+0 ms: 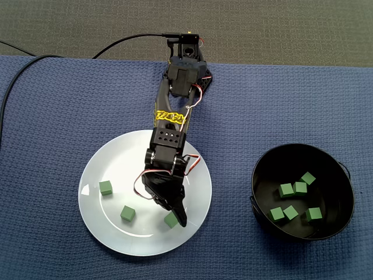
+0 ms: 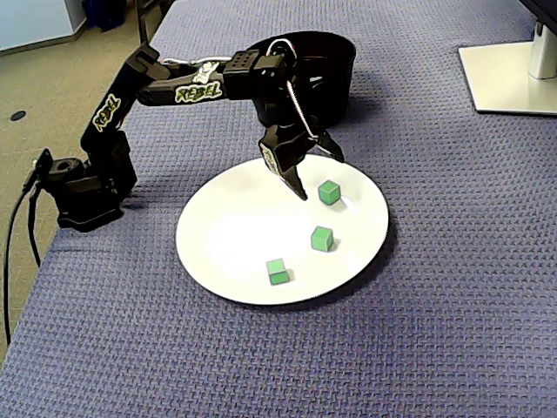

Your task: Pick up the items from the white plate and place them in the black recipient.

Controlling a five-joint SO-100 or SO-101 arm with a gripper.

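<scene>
Fixed views are given of an arm (image 1: 168,135) stretched over a white plate (image 1: 111,163) on a blue cloth (image 1: 58,105). In a fixed view the arm's base (image 1: 186,58) is found at 12 o'clock of the plate, and a black bowl (image 1: 333,181) at 3 o'clock, well apart from the plate's rim. Three green cubes are seen lying on the plate: a first cube (image 1: 105,187) at 9 o'clock, a second cube (image 1: 127,214) at 7 o'clock, and a third cube (image 1: 171,220) near 5 o'clock, close to the rim. The gripper (image 2: 320,178) is held low over the third cube with its jaws spread apart and nothing clasped. In a fixed view this cube is seen just below the gap, nearer the longer finger (image 2: 292,179); whether it is touched cannot be told. Six further green cubes are contained in the bowl: a group of three (image 1: 300,188) toward 12 o'clock of its floor and another three (image 1: 291,212) toward 6 o'clock. A black cable (image 1: 116,41) is led away from the base toward 9 o'clock. A white stand foot (image 2: 509,78) is seen on the cloth at 2 o'clock of the plate in a fixed view.
</scene>
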